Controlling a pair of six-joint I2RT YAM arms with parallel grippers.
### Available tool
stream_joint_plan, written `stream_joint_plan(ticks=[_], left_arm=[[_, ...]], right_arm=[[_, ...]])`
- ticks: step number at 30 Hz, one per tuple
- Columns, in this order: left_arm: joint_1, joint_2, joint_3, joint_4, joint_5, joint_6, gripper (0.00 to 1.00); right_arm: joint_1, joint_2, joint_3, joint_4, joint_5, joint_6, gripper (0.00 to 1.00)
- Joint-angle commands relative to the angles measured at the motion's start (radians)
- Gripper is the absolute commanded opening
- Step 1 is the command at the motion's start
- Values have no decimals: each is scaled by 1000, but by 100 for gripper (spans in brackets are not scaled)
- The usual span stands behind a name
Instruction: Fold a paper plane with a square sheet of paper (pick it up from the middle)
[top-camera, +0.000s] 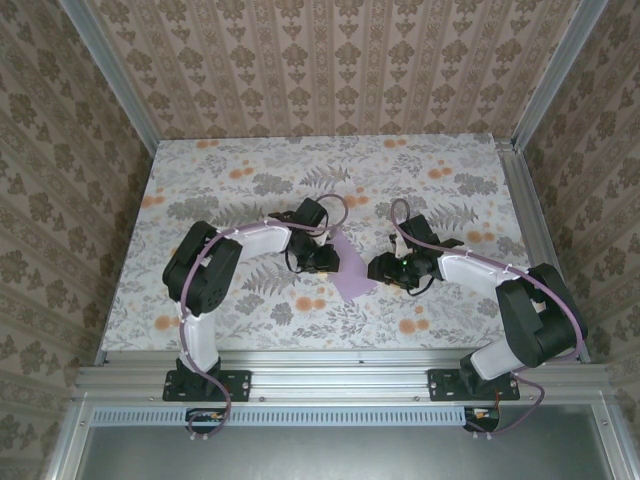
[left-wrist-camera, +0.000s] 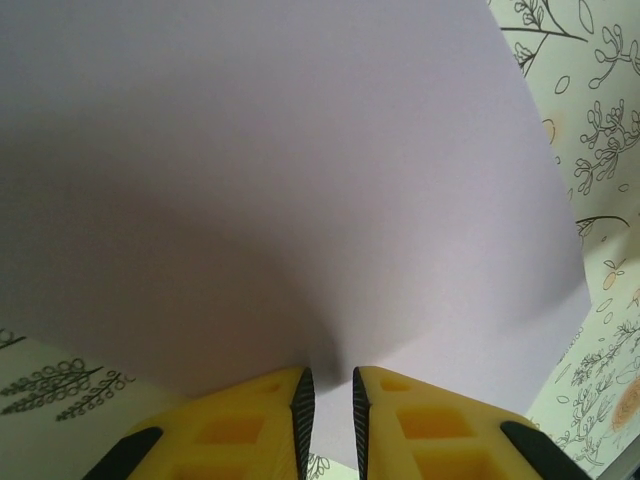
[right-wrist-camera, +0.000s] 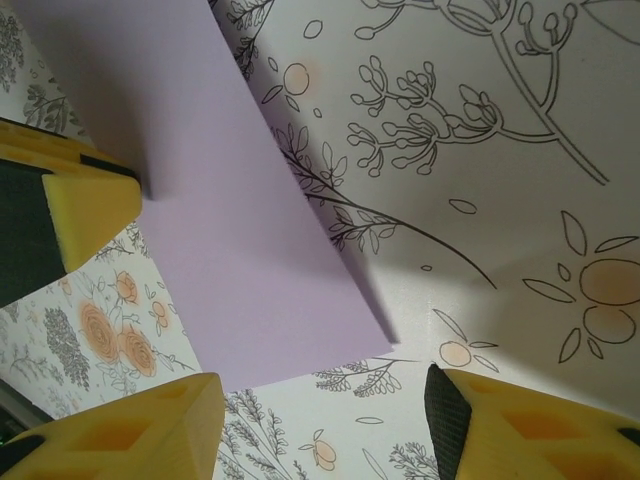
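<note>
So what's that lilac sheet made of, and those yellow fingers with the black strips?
The sheet looks like thin matte paper: plain pale lilac, no glare, crisp straight edges. The yellow fingers seem hard moulded plastic, with boxy hollows and a slight sheen. Their black pads look like ribbed rubber, judging by the fine ridges, though that's a guess.

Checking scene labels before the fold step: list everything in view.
paper: one, pale lilac, mid-table between the grippers
table: one, grey-and-orange floral, under everything
walls: three, beige patterned, around the table
rail: one, aluminium, near edge, under the arm bases
arms: two, black and white, left arm and right arm
left gripper: one, yellow, jaws nearly closed at the paper's edge
right gripper: one, yellow, open, beside the paper
</note>
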Motion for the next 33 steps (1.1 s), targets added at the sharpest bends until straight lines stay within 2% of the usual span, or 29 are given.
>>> stream_joint_plan(ticks=[1, 23, 33], left_arm=[[-12, 45, 2, -29, -18, 39, 21], [0, 58, -53, -39, -50, 80, 19], [11, 65, -62, -34, -45, 84, 19]], right_arm=[[-6, 7, 4, 25, -39, 11, 59], [-10, 203, 125, 78, -115, -59, 59], [-6, 206, 117, 73, -211, -82, 57]])
